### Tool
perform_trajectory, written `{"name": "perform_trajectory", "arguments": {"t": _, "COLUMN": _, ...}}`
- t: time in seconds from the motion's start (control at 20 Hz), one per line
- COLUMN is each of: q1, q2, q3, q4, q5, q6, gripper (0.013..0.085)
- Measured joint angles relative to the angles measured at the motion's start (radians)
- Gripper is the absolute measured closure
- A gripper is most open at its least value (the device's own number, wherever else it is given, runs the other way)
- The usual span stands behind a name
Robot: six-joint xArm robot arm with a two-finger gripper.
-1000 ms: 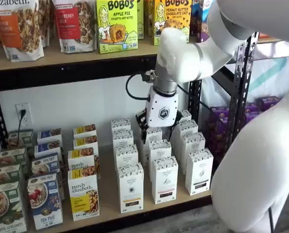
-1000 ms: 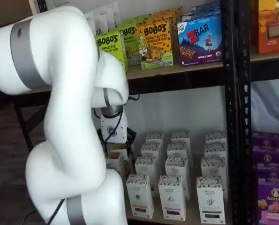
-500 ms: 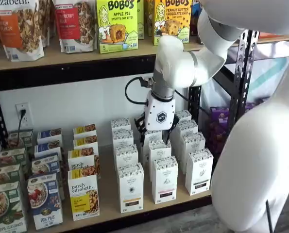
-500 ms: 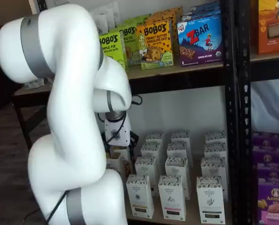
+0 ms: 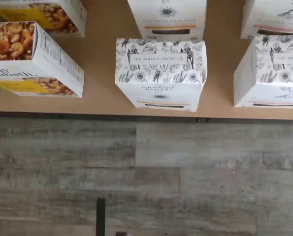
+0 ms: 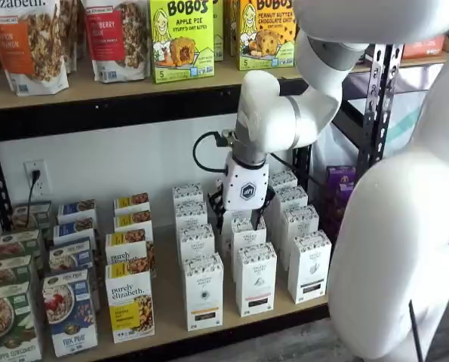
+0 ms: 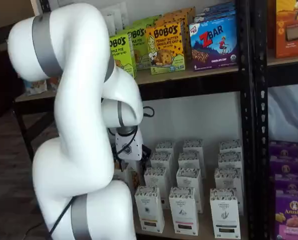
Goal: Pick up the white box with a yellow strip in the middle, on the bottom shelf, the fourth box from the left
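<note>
White box [image 6: 203, 290] stands at the front edge of the bottom shelf [image 6: 167, 302], upright, lid shut, w/ a speckled top. It's the front one of a row of same-looking boxes going back to the wall. Just beside it on one side is the purely elizabeth box [image 6: 130, 309] w/ a granola pic. On the other side are white boxes w/ black bands [image 6: 255, 277], also shut. All of them have a small gap between them & don't touch.

In the wrist view the white box [image 5: 160, 73] sits in the middle, seen from above. Its top says "The Organic Pantry Co." & a thin yellow-orange strip shows on the front. The grey wood floor [image 5: 146, 167] shows past the shelf edge.

The claw [image 6: 243, 211] hangs over the white boxes farther back, behind & a bit to the side of the white box. It's spread wide & has nothing in it. Its black fingers show above the boxes. It isn't touching the white box.

The top shelf [image 6: 96, 90] holds granola bags [image 6: 28, 41] & a green Bobo's box [image 6: 181, 38], all closed. Purple boxes [image 7: 291, 215] fill the next rack over. The big white arm [image 6: 405, 249] blocks part of both shelf views.
</note>
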Motion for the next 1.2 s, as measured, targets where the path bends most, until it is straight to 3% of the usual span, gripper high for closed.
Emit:
{"name": "perform_trajectory", "arguments": {"t": 0.2, "q1": 0.011, "q2": 0.038, "q3": -0.007, "q4": 0.044, "q5": -0.048, "q6": -0.033, "gripper": 0.0130}}
{"name": "perform_trajectory", "arguments": {"t": 0.55, "q1": 0.036, "q2": 0.116, "q3": -0.038, "q4": -0.008, "q5": -0.093, "q6": 0.035, "gripper": 0.0130}}
{"name": "perform_trajectory", "arguments": {"t": 0.8, "q1": 0.042, "q2": 0.175, "q3": -0.054, "q4": -0.019, "q5": -0.135, "q6": 0.049, "gripper": 0.0130}}
{"name": "perform_trajectory", "arguments": {"t": 1.2, "q1": 0.008, "q2": 0.296, "q3": -0.110, "q4": 0.012, "q5": -0.189, "q6": -0.015, "gripper": 0.0130}}
